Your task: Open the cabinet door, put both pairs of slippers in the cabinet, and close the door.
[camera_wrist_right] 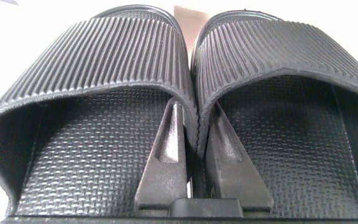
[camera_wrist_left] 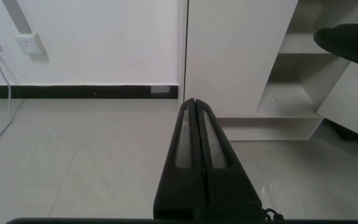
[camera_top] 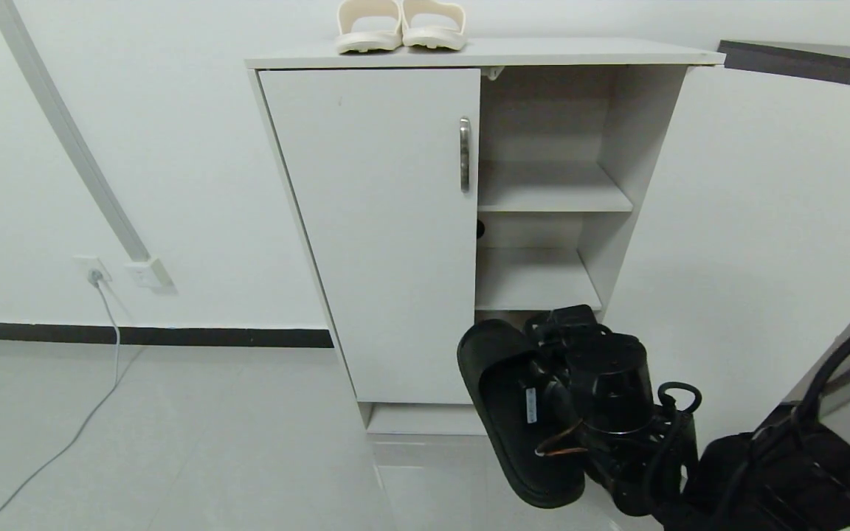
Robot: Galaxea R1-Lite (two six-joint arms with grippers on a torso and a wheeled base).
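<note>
Pair of black slippers (camera_top: 517,413) pinched in my right gripper (camera_wrist_right: 196,115) before open half of cabinet (camera_top: 370,236); beige slippers (camera_top: 401,26) atop cabinet; left gripper (camera_wrist_left: 194,106) clenched empty, facing cabinet.

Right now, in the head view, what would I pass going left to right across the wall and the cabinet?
wall socket → closed left door → door handle → open shelves → open right door
</note>
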